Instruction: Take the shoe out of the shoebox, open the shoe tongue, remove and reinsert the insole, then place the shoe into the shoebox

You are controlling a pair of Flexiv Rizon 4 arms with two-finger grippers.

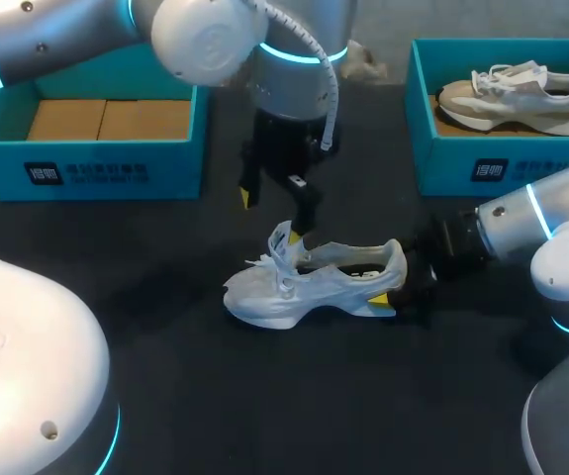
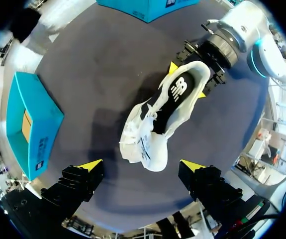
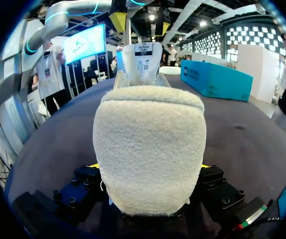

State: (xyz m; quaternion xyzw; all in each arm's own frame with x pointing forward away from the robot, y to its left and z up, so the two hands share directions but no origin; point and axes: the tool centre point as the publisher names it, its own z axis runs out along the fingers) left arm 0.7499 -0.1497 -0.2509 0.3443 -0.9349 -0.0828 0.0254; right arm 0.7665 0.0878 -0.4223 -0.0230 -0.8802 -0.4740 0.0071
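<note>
— Shoe point(image 1: 314, 287) placement, from the head view?
— White, standing on its sole on the dark counter point(image 1: 165, 396). The right end effector point(image 1: 388, 287) is clamped on its heel, a yellow tip on each side. The left end effector point(image 1: 270, 218) hangs above the laces with its fingers spread wide, holding nothing. Its lower tip is just beside the tongue point(image 1: 284, 242); whether it touches, I cannot tell.
— Boxes?
— A teal shoebox point(image 1: 96, 168) lined with cardboard lies well apart from the left end effector. A second shoebox point(image 1: 482, 163), holding a tan shoe point(image 1: 512, 99), lies beyond the right end effector.
— Left wrist view?
— The left end effector point(image 2: 142, 167) is wide open. The shoe point(image 2: 157, 119) is ahead of it, in line with the gap, touching neither finger. At the far end the right end effector point(image 2: 187, 80) pinches the heel. The teal shoebox point(image 2: 33, 129) sits off beside one finger.
— Right wrist view?
— The fleecy heel of the shoe point(image 3: 147, 149) fills the right end effector point(image 3: 148, 167), gripped from both sides. The tongue point(image 3: 140, 57) stands upright ahead.
</note>
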